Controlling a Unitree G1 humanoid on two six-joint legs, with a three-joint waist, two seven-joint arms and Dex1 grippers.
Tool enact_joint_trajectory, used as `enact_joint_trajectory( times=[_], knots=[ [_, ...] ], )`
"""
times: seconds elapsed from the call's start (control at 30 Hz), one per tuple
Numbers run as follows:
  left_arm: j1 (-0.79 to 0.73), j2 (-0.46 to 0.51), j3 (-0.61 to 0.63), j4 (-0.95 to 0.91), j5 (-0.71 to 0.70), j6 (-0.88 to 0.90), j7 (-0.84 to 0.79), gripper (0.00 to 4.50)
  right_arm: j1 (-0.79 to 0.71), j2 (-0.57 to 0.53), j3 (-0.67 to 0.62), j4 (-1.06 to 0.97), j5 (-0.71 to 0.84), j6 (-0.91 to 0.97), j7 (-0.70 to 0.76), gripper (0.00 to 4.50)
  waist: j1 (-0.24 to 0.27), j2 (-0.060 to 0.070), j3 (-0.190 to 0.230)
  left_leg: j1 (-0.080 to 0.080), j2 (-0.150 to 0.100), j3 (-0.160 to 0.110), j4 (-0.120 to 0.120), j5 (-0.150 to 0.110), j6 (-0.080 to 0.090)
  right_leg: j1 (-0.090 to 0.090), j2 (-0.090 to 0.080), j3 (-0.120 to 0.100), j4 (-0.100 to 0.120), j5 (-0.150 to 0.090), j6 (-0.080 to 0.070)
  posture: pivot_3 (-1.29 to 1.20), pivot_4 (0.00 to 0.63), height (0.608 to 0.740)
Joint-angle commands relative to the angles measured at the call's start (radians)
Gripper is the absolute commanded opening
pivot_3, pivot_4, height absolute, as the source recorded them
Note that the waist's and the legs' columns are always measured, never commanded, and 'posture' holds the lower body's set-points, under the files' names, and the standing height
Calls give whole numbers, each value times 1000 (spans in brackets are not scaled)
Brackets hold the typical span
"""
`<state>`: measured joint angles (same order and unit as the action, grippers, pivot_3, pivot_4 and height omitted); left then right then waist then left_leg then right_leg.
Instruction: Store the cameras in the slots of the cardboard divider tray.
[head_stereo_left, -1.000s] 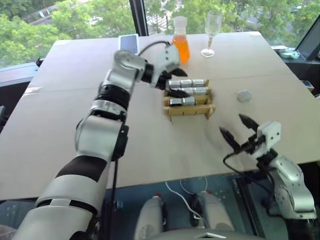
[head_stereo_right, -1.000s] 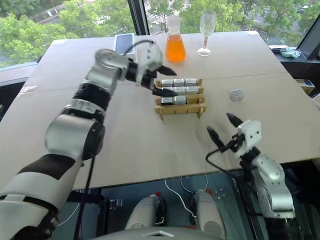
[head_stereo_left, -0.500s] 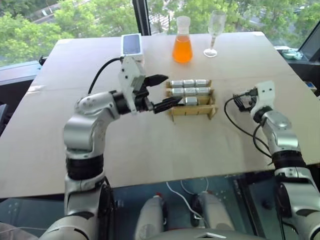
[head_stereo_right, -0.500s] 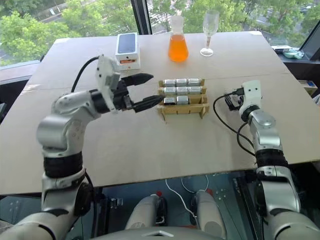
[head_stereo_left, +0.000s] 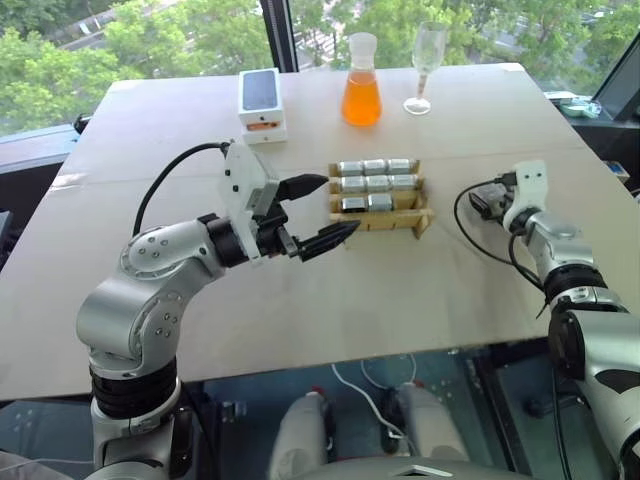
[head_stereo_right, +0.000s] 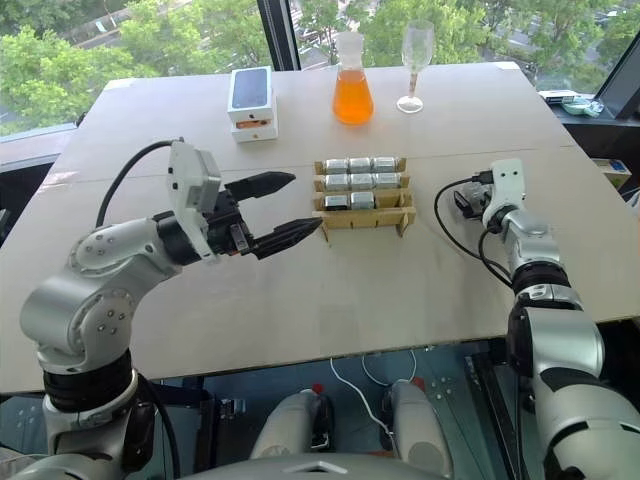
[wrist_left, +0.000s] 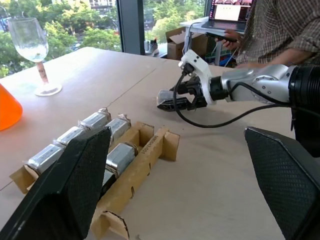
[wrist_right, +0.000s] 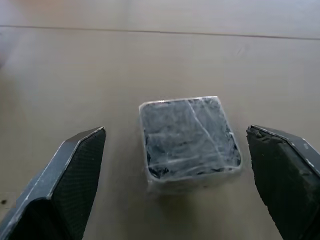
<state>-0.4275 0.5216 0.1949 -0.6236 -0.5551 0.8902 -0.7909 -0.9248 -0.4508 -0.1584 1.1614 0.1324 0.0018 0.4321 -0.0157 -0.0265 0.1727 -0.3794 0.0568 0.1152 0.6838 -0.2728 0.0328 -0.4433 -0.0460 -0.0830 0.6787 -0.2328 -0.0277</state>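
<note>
The tray (head_stereo_left: 380, 200) sits mid-table (head_stereo_left: 300, 290), eight cameras (head_stereo_left: 375, 182) slotted in. The left end effector (head_stereo_left: 318, 213) hovers at its 8 o'clock, fingers spread and empty. At the tray's 3 o'clock, the right end effector (wrist_right: 175, 185) gapes around a lone wrapped camera (wrist_right: 187, 140), not touching.

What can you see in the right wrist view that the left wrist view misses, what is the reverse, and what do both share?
Only the right wrist view: the dark face of the plastic-wrapped camera lying on the table between open fingers.

Only the left wrist view: the tan cardboard divider tray holding silver-grey cameras, a clear wine glass, an orange flask's edge, the right gripper, a person in a checked shirt.

Both: the light wooden table and that wrapped camera.
</note>
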Motion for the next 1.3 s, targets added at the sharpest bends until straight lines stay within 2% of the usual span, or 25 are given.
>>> enact_joint_trajectory(
  times=[0.03,0.13,0.17,0.2,0.23,0.27,0.33,0.57,0.63,0.7,0.83,1.07,1.3],
  knots=[
    [-22,21,1,-10,-33,-25,21,4385,-31,-20,-7,18,-16,-43,12,4500,0,0,0,0,0,0,0,0,0,0,0,0,0,0,0,0,150,740],
    [-29,28,-11,1,-42,-35,31,4458,-30,-21,-6,28,-27,-71,8,4243,0,0,0,0,0,0,0,0,0,0,0,0,0,0,0,0,150,740],
    [-30,29,-13,3,-44,-38,32,4500,-28,-22,-6,28,-28,-81,8,3876,0,0,0,0,0,0,0,0,0,0,0,0,0,0,0,0,150,740],
    [-31,31,-16,7,-47,-41,35,4500,-26,-23,-8,26,-29,-93,12,3727,0,0,0,0,0,0,0,0,0,0,0,0,0,0,0,0,150,740],
    [-32,34,-21,15,-48,-46,35,4500,-21,-25,-8,22,-32,-114,15,3039,0,0,0,0,0,0,0,0,0,0,0,0,0,0,0,0,150,740],
    [-34,38,-26,24,-49,-51,36,4500,-16,-26,-7,18,-36,-133,20,2549,0,0,0,0,0,0,0,0,0,0,0,0,0,0,0,0,150,740],
    [-38,45,-38,39,-46,-60,38,4500,-9,-29,-1,15,-48,-160,28,1899,0,0,0,0,0,0,0,0,0,0,0,0,0,0,0,0,150,740],
    [-140,30,-73,179,-74,-18,57,4500,60,-42,48,-154,-91,-370,114,1908,2,0,0,0,0,0,0,0,0,0,0,0,0,0,0,0,150,740],
    [-178,12,-20,272,-168,39,36,4500,100,-84,134,-246,-213,-532,88,1908,0,1,1,0,0,0,0,0,0,0,0,0,0,0,0,0,150,740],
    [-215,74,-57,389,-144,9,-64,4500,131,-149,236,-336,-376,-725,50,1908,-2,1,1,-1,0,1,0,0,0,-1,0,0,0,0,1,0,150,740],
    [-365,118,-166,639,-48,-110,-214,4500,126,-182,311,-441,-521,-864,-48,1908,-7,1,1,-1,1,2,-2,0,-1,-3,1,0,0,-2,4,0,150,740],
    [-645,39,-335,1065,116,-321,-459,4500,83,-178,390,-611,-730,-1006,-197,1908,1,1,1,-2,-1,4,0,1,-2,-4,1,1,0,-1,1,0,150,740],
    [-770,-39,-388,1284,212,-444,-604,4500,82,-175,428,-712,-824,-1031,-252,1908,1,1,1,-4,-1,6,-1,1,-2,-5,4,-1,-1,-1,1,0,150,740]
  ],
)
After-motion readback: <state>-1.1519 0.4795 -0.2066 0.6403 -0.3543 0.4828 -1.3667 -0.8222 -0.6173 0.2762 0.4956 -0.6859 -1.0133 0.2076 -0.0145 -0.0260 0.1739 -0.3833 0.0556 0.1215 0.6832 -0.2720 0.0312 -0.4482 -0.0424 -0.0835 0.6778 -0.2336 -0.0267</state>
